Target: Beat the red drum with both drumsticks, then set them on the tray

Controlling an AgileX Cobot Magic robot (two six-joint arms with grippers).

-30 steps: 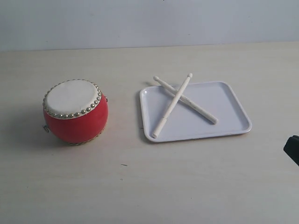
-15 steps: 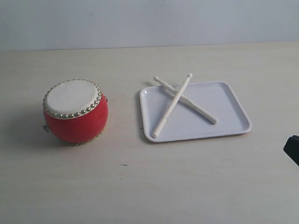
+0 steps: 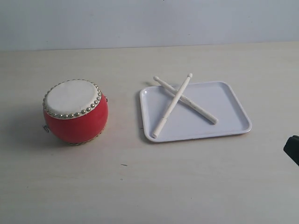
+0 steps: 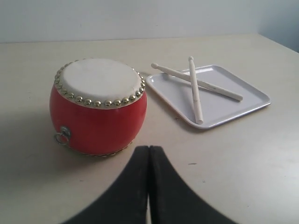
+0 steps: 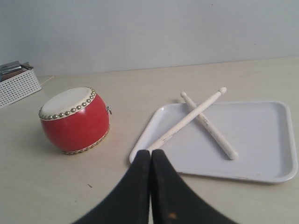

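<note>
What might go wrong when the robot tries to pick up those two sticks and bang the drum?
1. The upper stick lies across the lower stick on the tray; pulling the lower one first could flip the other off.
2. The left hand and right hand are shut and empty; unless they open, they may just push the sticks around.
3. The drum stands loose on the table; a hard hit might slide it.

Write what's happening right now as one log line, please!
drumsticks: crossed on tray | red drum: upright, apart from tray | left end effector: shut, empty | right end effector: shut, empty
</note>
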